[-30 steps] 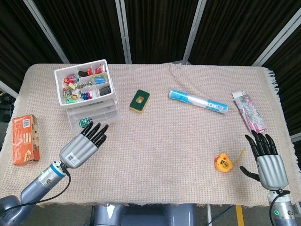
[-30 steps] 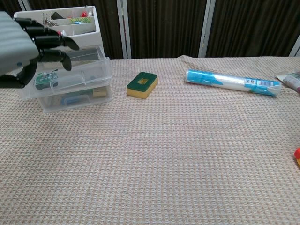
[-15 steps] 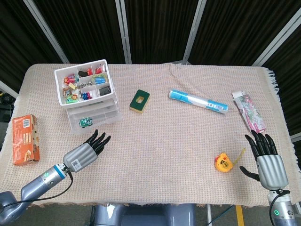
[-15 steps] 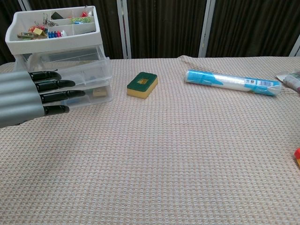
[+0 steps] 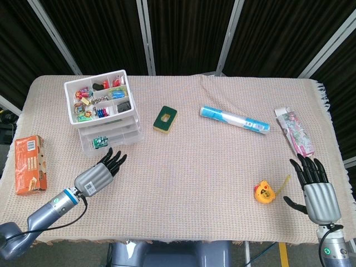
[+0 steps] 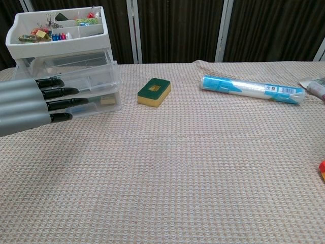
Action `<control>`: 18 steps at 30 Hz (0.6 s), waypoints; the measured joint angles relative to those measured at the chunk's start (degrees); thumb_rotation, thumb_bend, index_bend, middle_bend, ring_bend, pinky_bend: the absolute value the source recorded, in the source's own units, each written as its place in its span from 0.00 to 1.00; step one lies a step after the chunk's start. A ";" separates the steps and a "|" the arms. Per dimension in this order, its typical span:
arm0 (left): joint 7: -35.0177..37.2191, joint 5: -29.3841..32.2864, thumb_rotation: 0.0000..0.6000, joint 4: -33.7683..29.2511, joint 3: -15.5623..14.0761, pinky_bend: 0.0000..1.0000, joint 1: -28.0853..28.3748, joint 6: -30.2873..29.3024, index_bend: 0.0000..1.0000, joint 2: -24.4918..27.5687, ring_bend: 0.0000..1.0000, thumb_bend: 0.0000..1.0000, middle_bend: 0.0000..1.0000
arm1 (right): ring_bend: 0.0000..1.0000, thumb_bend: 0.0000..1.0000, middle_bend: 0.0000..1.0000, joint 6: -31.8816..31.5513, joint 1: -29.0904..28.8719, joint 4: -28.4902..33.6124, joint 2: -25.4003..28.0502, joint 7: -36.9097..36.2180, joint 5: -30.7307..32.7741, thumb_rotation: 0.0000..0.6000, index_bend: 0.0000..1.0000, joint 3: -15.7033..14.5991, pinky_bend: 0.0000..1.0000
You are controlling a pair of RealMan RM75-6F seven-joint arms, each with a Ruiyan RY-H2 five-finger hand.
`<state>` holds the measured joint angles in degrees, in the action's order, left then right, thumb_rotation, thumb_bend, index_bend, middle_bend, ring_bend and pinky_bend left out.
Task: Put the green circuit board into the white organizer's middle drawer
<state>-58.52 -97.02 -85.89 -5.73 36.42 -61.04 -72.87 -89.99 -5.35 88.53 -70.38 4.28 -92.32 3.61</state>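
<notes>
Green circuit board [image 5: 100,142] lies inside the pulled-out middle drawer [image 5: 111,139] of the white organizer [image 5: 104,114], just beyond the left hand's fingertips. Placement looks done; drawer not yet pushed in. Left hand [image 5: 99,174] flat, fingers straight and held close together, holding nothing, pointing at the drawer front, likely lined up to push it closed. In chest view the fingers [image 6: 56,94] cover the drawer face, board hidden there. Right hand [image 5: 315,188] far off to the other side, fingers extended, empty, resting idle beside the yellow tape measure [image 5: 263,192].
</notes>
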 measured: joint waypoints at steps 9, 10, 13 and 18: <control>0.76 1.81 1.00 1.03 1.42 0.15 -0.84 0.02 0.26 -0.01 0.06 1.00 0.02 | 0.00 0.00 0.00 -0.06 0.01 -0.09 -0.05 0.08 -0.08 1.00 0.09 -0.02 0.00; 1.05 2.05 1.00 1.16 1.64 0.15 -0.93 -0.09 0.26 -0.06 0.06 1.00 0.02 | 0.00 0.00 0.00 -0.09 0.02 -0.09 -0.05 0.09 -0.10 1.00 0.09 -0.02 0.00; 1.63 2.90 1.00 1.59 2.33 0.15 -1.13 -0.34 0.26 -0.21 0.06 1.00 0.02 | 0.00 0.00 0.00 -0.09 0.03 -0.08 -0.06 0.14 -0.08 1.00 0.09 -0.03 0.00; 2.28 4.83 1.00 2.69 3.55 0.15 -1.38 -0.25 0.26 -0.48 0.06 1.00 0.02 | 0.00 0.00 0.00 -0.01 0.03 -0.06 -0.05 0.22 -0.02 1.00 0.09 -0.04 0.00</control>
<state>-56.24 -92.19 -83.20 -2.19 35.04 -61.29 -73.35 -90.01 -5.32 88.47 -70.43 4.49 -92.34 3.58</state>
